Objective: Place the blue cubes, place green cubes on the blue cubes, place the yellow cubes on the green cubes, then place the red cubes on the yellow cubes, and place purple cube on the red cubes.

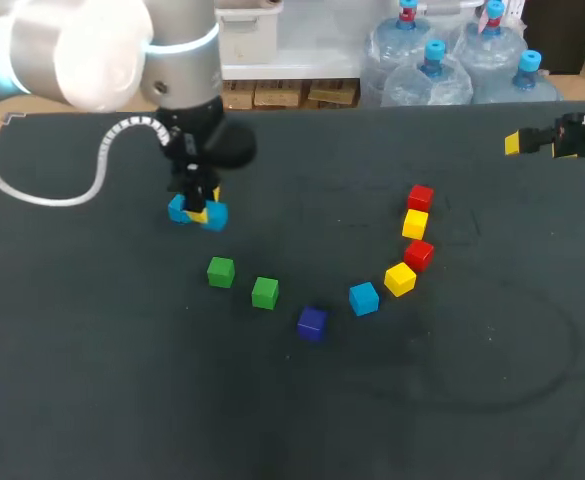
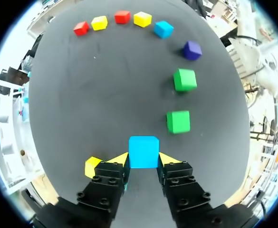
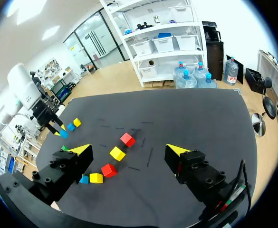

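A dark table (image 1: 112, 390) with faint pale scuffs fills the scene. Over its far left part, the left gripper (image 2: 143, 159) is closed on a blue cube (image 2: 143, 151), pinching it from both sides. A yellow cube (image 2: 92, 166) lies just beside one finger. The right gripper (image 3: 128, 150) hangs wide open and empty near the far right edge. Across the middle curve two green cubes (image 1: 221, 271), a purple cube (image 1: 312, 322), a second blue cube (image 1: 363, 298), then alternating yellow and red cubes (image 1: 419, 254).
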{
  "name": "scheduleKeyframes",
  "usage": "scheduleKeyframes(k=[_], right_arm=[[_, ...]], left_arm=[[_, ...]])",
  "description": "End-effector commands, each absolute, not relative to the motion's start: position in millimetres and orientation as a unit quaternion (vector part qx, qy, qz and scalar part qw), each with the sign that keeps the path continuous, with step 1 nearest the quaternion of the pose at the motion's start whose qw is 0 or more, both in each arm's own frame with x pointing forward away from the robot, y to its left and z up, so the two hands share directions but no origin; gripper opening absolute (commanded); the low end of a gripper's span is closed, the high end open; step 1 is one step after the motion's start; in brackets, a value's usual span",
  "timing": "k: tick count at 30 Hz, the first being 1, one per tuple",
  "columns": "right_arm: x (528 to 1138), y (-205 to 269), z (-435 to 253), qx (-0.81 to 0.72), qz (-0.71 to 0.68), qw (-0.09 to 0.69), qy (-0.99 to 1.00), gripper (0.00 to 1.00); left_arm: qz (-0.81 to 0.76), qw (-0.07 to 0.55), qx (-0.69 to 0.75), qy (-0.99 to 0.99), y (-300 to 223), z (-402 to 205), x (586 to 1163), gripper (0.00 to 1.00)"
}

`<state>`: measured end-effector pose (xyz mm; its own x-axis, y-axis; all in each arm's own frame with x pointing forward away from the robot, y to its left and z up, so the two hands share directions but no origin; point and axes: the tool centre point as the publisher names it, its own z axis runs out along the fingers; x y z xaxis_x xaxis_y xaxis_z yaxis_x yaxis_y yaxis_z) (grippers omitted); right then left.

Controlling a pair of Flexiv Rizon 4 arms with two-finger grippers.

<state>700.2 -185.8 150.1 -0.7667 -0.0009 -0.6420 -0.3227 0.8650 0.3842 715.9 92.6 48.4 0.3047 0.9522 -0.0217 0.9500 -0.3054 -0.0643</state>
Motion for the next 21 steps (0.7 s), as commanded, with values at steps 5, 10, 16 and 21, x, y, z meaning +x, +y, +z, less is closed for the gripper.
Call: scheduleKeyframes(k=[5, 10, 16, 21], right_arm=[[699.7, -185.2, 150.4, -0.088, 0.242, 0.330, 0.908, 1.00], [699.7, -185.2, 150.4, -0.088, 0.242, 0.330, 0.908, 1.00], [699.7, -185.2, 150.4, -0.088, 0.242, 0.330, 0.908, 1.00], [699.7, -185.2, 150.4, -0.088, 0.242, 0.330, 0.908, 1.00]], left_arm=[[0.020, 0.027, -0.787, -0.615, 55.8, 48.0, 726.9, 0.00], [0.033, 0.026, -0.768, -0.640, 37.0, 44.0, 732.0, 0.00], [0.052, 0.020, -0.740, -0.670, 15.0, 42.5, 735.3, 0.00], [0.056, 0.032, -0.718, -0.693, 3.4, 39.1, 733.8, 0.00]])
